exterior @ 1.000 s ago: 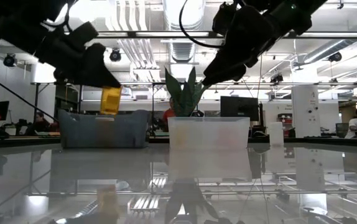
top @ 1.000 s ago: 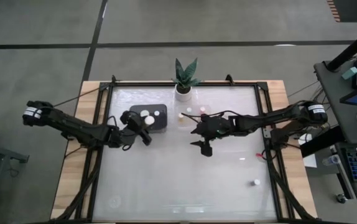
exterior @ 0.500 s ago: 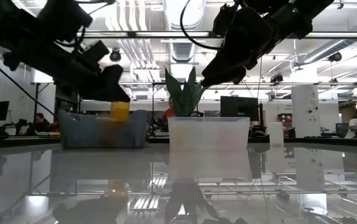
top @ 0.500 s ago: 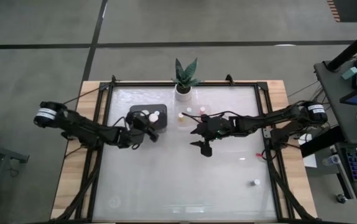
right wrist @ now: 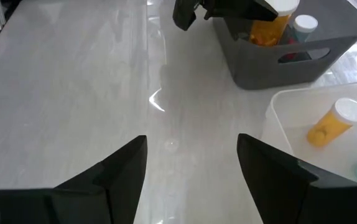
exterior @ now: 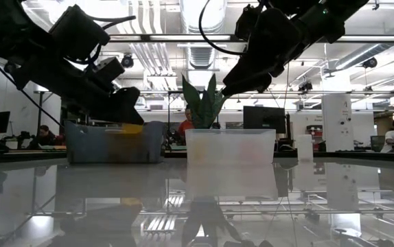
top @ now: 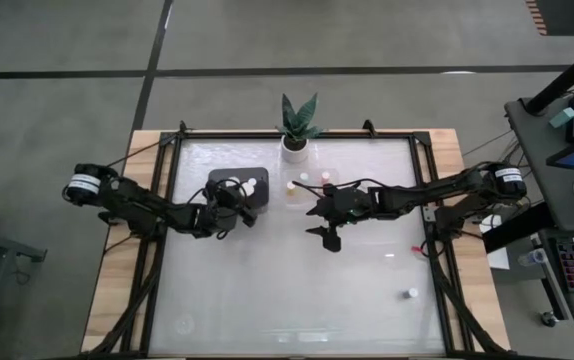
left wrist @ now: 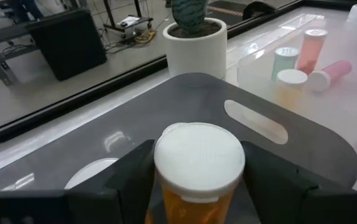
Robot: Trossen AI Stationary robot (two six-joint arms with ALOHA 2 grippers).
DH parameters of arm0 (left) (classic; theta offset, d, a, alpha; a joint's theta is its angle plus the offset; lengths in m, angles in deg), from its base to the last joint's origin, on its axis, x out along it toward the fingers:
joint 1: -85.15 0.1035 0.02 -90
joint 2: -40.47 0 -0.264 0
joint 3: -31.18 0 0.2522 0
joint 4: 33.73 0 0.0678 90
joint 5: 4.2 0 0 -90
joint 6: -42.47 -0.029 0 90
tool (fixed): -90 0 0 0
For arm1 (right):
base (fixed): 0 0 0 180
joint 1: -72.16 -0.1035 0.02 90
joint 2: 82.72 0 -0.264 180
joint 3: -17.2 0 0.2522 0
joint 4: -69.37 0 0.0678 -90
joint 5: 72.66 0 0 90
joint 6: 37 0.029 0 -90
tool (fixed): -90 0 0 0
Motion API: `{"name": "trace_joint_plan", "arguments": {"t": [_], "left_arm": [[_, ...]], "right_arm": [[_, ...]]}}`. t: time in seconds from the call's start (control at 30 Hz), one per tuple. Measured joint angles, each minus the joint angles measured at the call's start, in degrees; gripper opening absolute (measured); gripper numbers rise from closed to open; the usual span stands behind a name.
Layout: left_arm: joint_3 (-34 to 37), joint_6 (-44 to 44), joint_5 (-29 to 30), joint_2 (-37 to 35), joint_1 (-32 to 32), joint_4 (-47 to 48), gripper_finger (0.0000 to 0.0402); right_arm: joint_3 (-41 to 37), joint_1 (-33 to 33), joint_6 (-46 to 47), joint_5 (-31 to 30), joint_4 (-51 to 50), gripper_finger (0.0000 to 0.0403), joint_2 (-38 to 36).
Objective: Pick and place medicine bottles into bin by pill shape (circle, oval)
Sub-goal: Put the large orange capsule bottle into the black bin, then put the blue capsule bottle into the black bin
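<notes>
Left wrist view: the left gripper (left wrist: 198, 186) clamps an amber bottle (left wrist: 194, 199) by its body, white cap up, over the grey bin (left wrist: 315, 146), where other white caps already lie. A release now could land it on those and tip it. Beyond the grey bin stands the clear bin (top: 312, 187), with the right gripper (top: 324, 233) spread open, empty, beside it.

This is a big lab room. Long pipes (exterior: 183, 20) run across the ceiling, computer screens (exterior: 260, 116) stand far behind the table (exterior: 197, 199), and people (exterior: 42, 134) sit at desks.
</notes>
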Motion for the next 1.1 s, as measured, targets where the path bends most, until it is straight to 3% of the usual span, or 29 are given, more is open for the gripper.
{"name": "trace_joint_plan", "arguments": {"t": [0.2,0.47,1.0,1.1], "left_arm": [[0.06,0.04,0.0,-0.02,0.0,0.06,0.0238],[-0.04,-1.49,-0.03,-0.78,-0.01,0.15,0.0244],[-3.75,-9.19,-7.75,-12.24,-0.28,-0.14,0.0245],[-4.14,-9.06,-8.25,-13.37,-0.37,-4.38,0.0245]], "right_arm": [[-0.02,0.0,0.02,0.0,-0.01,0.024,0.02],[-0.03,-0.02,-0.01,0.0,-0.69,0.024,-0.01],[-2.21,-2.45,3.5,0.11,-5.6,0.024,-4.02],[-2.4,-3.86,4.46,0.11,-3.85,0.024,-2.27]]}}
